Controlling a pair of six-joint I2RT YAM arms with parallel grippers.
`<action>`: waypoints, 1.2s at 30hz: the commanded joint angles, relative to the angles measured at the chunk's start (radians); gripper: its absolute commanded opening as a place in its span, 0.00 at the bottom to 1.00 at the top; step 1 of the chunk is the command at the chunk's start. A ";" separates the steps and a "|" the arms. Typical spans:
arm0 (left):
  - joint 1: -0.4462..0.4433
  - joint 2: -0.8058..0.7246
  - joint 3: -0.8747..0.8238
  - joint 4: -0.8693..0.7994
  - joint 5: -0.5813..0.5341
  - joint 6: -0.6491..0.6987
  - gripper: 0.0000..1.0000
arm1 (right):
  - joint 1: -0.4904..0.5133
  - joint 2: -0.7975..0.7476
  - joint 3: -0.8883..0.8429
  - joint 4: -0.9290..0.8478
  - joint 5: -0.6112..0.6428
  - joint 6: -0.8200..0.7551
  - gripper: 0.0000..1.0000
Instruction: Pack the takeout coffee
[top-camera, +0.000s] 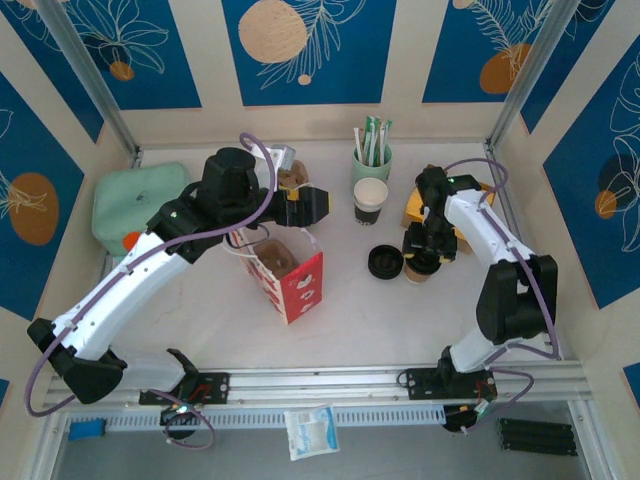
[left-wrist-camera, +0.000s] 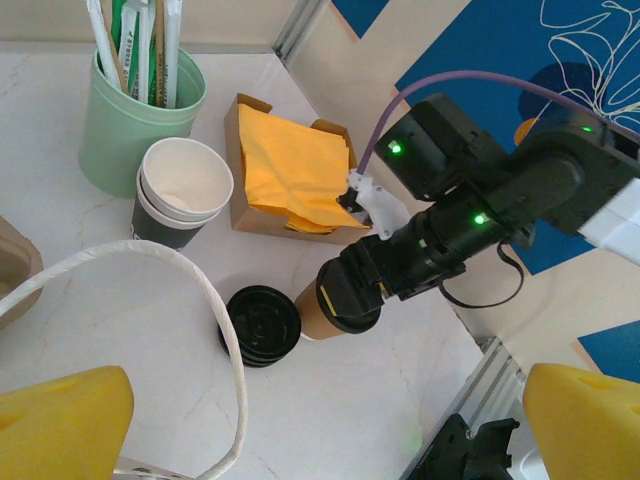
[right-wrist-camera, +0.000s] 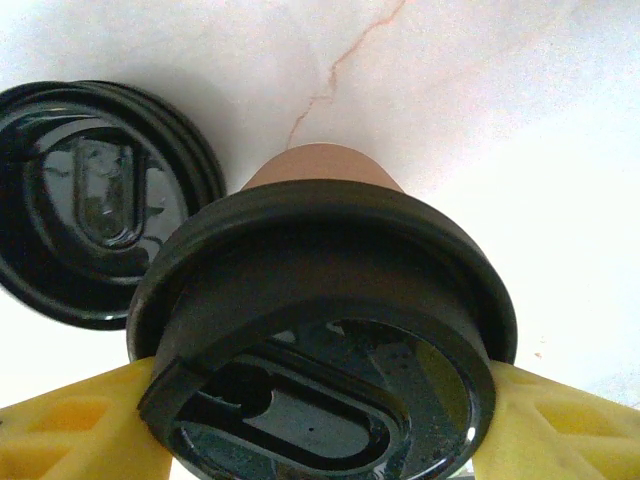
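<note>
Fig.: L gripper is hovering above white bag handle, jaws standing spread wide. R gripper jaws are pinching lidded brown cup beside black lids. White paper cup is standing on worktop, w/ green cup just behind.

The cup of sticks is standing at the back of the table, with the takeout coffee, 2 cups nested, just in front of it. The napkin box is sitting to their right. The lid stack is lying nearer, with the lidded cup upright just to its right. The bag is standing left of them.
</note>
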 joint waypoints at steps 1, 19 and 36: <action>-0.008 -0.024 0.001 0.005 0.009 0.012 1.00 | 0.025 -0.064 0.022 -0.053 0.000 0.026 0.65; 0.000 -0.176 -0.015 -0.173 -0.208 0.088 0.99 | 0.340 -0.159 0.315 -0.249 0.066 0.144 0.64; 0.054 -0.402 -0.134 -0.356 -0.446 0.099 0.99 | 0.700 -0.160 0.737 -0.452 0.139 0.280 0.62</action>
